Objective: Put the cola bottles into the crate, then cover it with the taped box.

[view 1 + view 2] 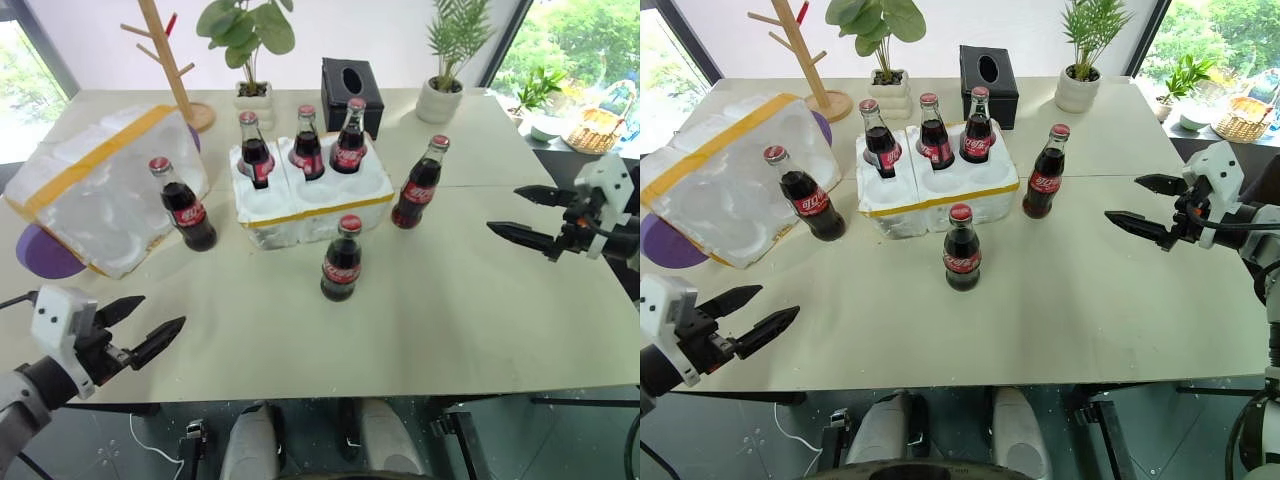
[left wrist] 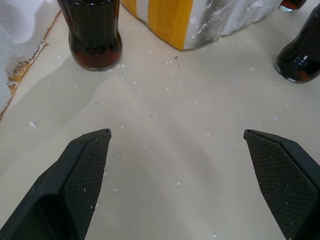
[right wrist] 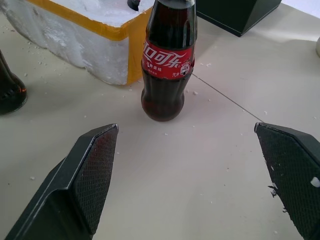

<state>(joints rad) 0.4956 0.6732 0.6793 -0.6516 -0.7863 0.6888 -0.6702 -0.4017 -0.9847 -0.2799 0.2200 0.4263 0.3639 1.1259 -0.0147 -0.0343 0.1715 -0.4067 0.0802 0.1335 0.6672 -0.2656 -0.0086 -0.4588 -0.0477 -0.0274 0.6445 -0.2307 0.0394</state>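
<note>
The low white crate [image 1: 330, 205] with a yellow tape band stands mid-table, and three cola bottles [image 1: 307, 145] sit upright in its back wells. Three more stand on the table: one to the crate's left [image 1: 184, 206], one in front [image 1: 341, 260], one to its right [image 1: 418, 184]. The taped box [image 1: 95, 190] lies tilted at the left, hollow side facing up. My left gripper [image 1: 150, 328] hovers open near the front left edge, nothing between its fingers. At the right my right gripper [image 1: 530, 213] is open and points at the right-hand bottle [image 3: 167, 60], well short of it.
A black tissue box [image 1: 351, 92], two potted plants [image 1: 252, 60] and a wooden rack [image 1: 172, 62] line the table's back. A purple disc [image 1: 45, 252] lies under the taped box. Foam crumbs dot the tabletop [image 2: 170, 130]. Open table lies in front of the crate.
</note>
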